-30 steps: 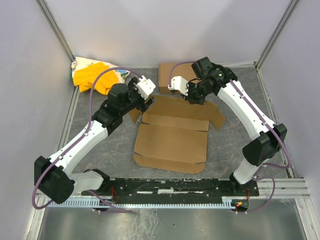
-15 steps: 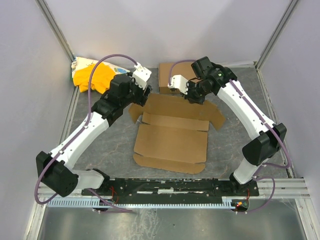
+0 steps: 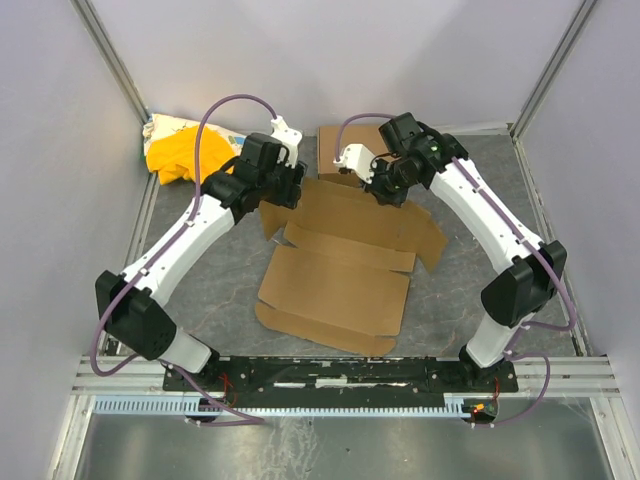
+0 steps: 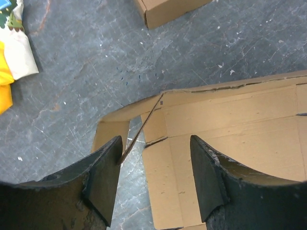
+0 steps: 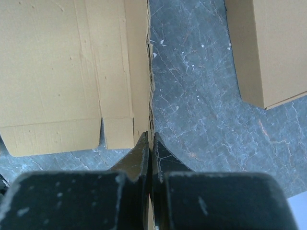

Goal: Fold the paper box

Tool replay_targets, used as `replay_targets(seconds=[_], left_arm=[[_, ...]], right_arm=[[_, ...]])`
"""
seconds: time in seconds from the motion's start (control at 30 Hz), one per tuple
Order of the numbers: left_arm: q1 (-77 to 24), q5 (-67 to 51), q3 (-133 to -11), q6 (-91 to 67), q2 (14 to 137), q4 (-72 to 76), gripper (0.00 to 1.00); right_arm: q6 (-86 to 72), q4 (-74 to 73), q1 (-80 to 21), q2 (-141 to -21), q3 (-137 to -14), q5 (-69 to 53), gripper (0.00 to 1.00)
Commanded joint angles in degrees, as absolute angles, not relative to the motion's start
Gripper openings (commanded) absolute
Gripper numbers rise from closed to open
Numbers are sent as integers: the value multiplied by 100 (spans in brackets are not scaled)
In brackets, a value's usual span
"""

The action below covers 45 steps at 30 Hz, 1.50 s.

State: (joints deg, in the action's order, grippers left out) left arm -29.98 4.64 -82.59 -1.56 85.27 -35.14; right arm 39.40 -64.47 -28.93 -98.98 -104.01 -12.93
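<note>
The flat, brown die-cut cardboard paper box point(image 3: 340, 285) lies mid-table. The right gripper point(image 5: 149, 139) is pinched tight on its 12 o'clock edge. The left gripper point(image 4: 156, 146) gapes, straddling a raised flap edge at 11 o'clock. Bare grey table point(image 3: 215, 290) flanks it at 9 and 3. A neat rectangular brown cardboard box point(image 3: 335, 142) sits beyond at 12.

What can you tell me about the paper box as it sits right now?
The paper box is plain brown corrugated cardboard. It is a die-cut sheet, mostly unfolded and lying flat on the grey table, with creased panels, side flaps and slit tabs. Its far long flap looks raised on edge, pinched in the shut right tool. The open left tool straddles a thin upturned flap at the far left corner without clamping it.
</note>
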Motion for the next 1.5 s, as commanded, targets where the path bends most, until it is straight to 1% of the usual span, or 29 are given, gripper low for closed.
replay_targets(seconds=[0.0, 0.07, 0.13, 0.17, 0.27, 0.3, 0.33, 0.47, 0.57, 0.7, 0.73, 0.87, 1.0, 1.03, 1.1, 1.13, 1.17, 1.23, 1.3, 1.47], left_arm=[[-2995, 789, -8590, -553, 8506, -3840, 65], [-2986, 833, -8574, -577, 8462, -3778, 63], [-2986, 864, -8611, -709, 8520, -3809, 55], [-2984, 917, -8664, -825, 8570, -3847, 49], [-2981, 972, -8751, -1152, 8731, -4001, 16], [-2985, 883, -8746, -1277, 8763, -4007, 9], [-2981, 770, -8732, -1365, 8783, -3989, 4], [-2980, 301, -8625, -1638, 8841, -3862, 3], [-2986, 265, -8524, -1757, 8857, -3800, 3], [-2978, 539, -8420, -1792, 8829, -3821, 3], [-2965, 611, -8400, -1799, 8806, -3827, 3], [-2908, 752, -8406, -1827, 8781, -3896, 3], [-2861, 802, -8424, -1819, 8757, -3971, 3], [-2855, 803, -8440, -1819, 8751, -3991, 3], [-2843, 801, -8462, -1827, 8718, -4016, 3], [-2844, 788, -8468, -1828, 8704, -4017, 3], [-2846, 769, -8483, -1822, 8694, -4029, 3], [-2836, 758, -8506, -1813, 8690, -4042, 3], [-2837, 748, -8531, -1791, 8693, -4043, 3], [-2832, 712, -8551, -1766, 8686, -4078, 3]], right_arm=[[3750, -6205, -2908, -9846, -10579, -1297, 2], [3739, -6201, -2906, -9845, -10569, -1308, 2], [3693, -6172, -2902, -9852, -10572, -1311, 2], [3653, -6166, -2905, -9866, -10590, -1311, 2], [3484, -6142, -2909, -9887, -10618, -1296, 2], [3426, -6121, -2915, -9888, -10613, -1293, 2], [3377, -6106, -2915, -9890, -10602, -1285, 2], [3052, -5974, -2938, -9914, -10603, -1188, 4], [2890, -5974, -2940, -9948, -10609, -1170, 7], [2588, -5848, -2952, -9964, -10621, -850, 26], [2417, -5750, -2949, -9957, -10618, -678, 36], [1550, -5396, -2927, -9887, -10738, 409, 41], [1010, -5301, -2912, -9544, -10533, 877, 46], [855, -5285, -2912, -9417, -10401, 1023, 52], [617, -5240, -2909, -9123, -10072, 1179, 54], [543, -5156, -2901, -8957, -9857, 1227, 62], [480, -5007, -2895, -8789, -9598, 1293, 66], [427, -4638, -2852, -8488, -9113, 1450, 70], [369, -4378, -2755, -8341, -8822, 1471, 72], [308, -4187, -2479, -8437, -8688, 1406, 71]])
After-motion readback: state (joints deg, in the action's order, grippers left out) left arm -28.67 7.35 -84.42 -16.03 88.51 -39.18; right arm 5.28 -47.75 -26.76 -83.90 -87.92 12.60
